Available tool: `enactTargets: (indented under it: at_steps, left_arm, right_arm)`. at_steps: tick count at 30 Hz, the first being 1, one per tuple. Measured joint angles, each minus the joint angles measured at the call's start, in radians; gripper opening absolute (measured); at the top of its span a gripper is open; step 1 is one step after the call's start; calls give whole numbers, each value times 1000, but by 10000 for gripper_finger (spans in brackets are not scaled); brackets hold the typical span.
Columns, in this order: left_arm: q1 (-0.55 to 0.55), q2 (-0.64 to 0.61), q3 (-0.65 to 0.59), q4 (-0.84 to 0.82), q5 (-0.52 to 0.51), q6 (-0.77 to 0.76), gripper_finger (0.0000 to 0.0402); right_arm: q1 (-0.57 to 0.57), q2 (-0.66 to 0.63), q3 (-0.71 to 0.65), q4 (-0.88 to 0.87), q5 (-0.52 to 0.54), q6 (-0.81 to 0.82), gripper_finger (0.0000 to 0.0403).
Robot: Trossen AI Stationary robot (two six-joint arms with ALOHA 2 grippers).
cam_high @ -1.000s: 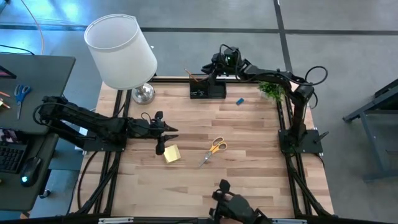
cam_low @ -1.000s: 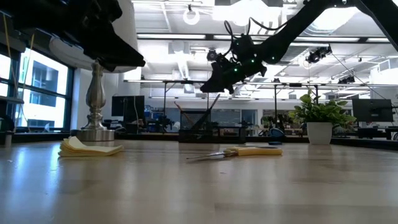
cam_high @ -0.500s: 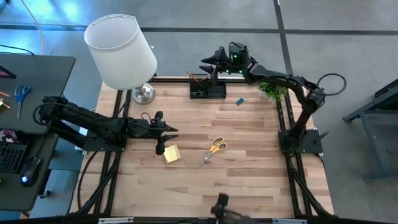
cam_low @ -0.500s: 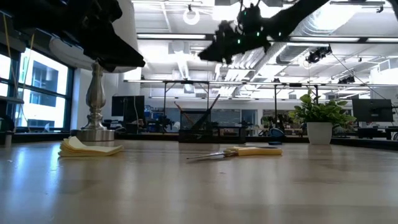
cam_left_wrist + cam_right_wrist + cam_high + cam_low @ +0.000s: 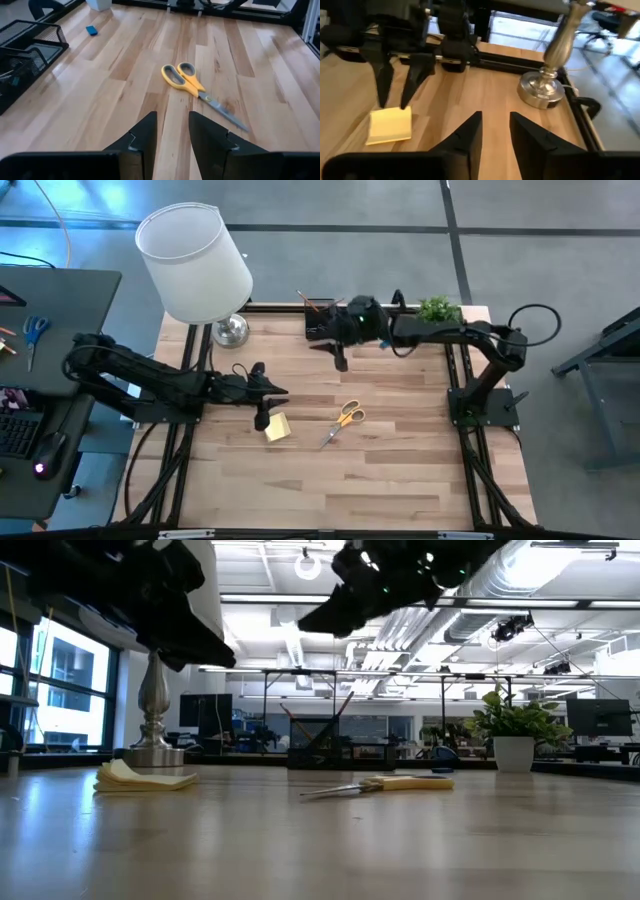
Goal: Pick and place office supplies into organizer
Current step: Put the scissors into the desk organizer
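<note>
The yellow sticky-note pad (image 5: 277, 427) lies flat on the table at centre left. The yellow-handled scissors (image 5: 343, 420) lie flat to its right. The black organizer (image 5: 322, 328) stands at the far edge and holds a pencil (image 5: 305, 301). A blue eraser (image 5: 91, 30) lies on the wood near the organizer. My left gripper (image 5: 268, 405) hangs mostly shut well above the pad's far side (image 5: 391, 125) and holds nothing. My right gripper (image 5: 338, 355) is mostly shut and empty, in the air in front of the organizer.
A lamp with a white shade (image 5: 195, 260) and a metal base (image 5: 542, 90) stands at the far left corner. A small green plant (image 5: 437, 310) stands at the far right. Bare wood stretches across the near half of the table (image 5: 380, 480).
My right gripper has swung from behind and above the organizer toward the table's near edge, and now hangs over the wood in front of the organizer. In the low view it has also risen.
</note>
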Motion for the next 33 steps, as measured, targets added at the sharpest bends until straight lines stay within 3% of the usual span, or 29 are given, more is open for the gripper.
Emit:
enactTargets:
  at_steps: [7,16,27,33]
  left_arm:
    - [0,4,0,34,-1,-7,99]
    - [0,4,0,63,-6,7,99]
    - [0,5,0,46,3,48,99]
    - [0,5,0,46,55,84,99]
  right_arm:
    - [27,-92,-280,289,41,118,64]
    - [148,-123,-548,699,241,156,57]
    - [188,-128,-582,712,264,187,53]
    - [212,-115,-588,689,219,223,51]
